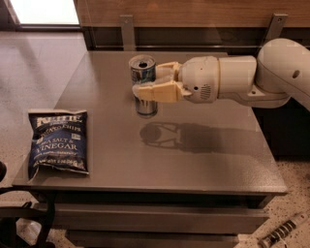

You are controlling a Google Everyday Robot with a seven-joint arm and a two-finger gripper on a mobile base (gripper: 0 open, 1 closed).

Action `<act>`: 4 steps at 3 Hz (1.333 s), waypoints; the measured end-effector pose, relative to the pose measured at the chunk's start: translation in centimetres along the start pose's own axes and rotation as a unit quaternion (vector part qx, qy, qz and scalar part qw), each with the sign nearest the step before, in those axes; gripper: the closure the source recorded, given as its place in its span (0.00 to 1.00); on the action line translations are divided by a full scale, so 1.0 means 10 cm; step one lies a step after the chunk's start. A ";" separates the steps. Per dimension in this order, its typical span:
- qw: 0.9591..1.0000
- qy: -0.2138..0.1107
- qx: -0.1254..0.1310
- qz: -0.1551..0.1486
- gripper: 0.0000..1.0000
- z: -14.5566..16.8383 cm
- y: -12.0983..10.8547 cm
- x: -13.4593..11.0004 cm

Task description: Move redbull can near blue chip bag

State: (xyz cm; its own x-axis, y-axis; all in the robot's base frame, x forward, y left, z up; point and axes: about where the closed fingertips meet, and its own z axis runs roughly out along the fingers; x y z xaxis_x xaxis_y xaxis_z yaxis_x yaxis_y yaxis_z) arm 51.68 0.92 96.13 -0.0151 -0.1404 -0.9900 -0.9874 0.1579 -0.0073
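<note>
arm (271,72): white rounded shells | end effector (146,80): tan fingers (156,92), at arm's tip

Daylight pours in from a window (43,10) at the far left, blown out to plain white, and it lays a pale sheen across the floor (34,63) and the back of the table (203,164). Overhead light seems to do the rest: the gripper (146,80), over the middle of the table and closed on the redbull can (142,68), throws a soft dark shadow (167,136) onto the tabletop, nearer me. The can's rim glints. The blue chip bag (58,143) shows dull highlights on its creases. It's murky under the table.
</note>
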 end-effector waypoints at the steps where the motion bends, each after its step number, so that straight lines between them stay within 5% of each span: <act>1: 1.000 0.021 0.008 -0.022 1.00 0.10 0.09 0.06; 2: 0.999 0.030 0.004 -0.023 1.00 0.22 0.21 0.18; 4: 0.999 -0.003 -0.044 0.017 1.00 0.66 0.37 0.53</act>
State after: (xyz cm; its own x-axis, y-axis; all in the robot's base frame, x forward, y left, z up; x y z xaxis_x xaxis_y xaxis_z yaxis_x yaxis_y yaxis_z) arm 48.94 7.23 89.89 -0.0472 -0.1305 -0.9903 -0.9964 0.0756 0.0375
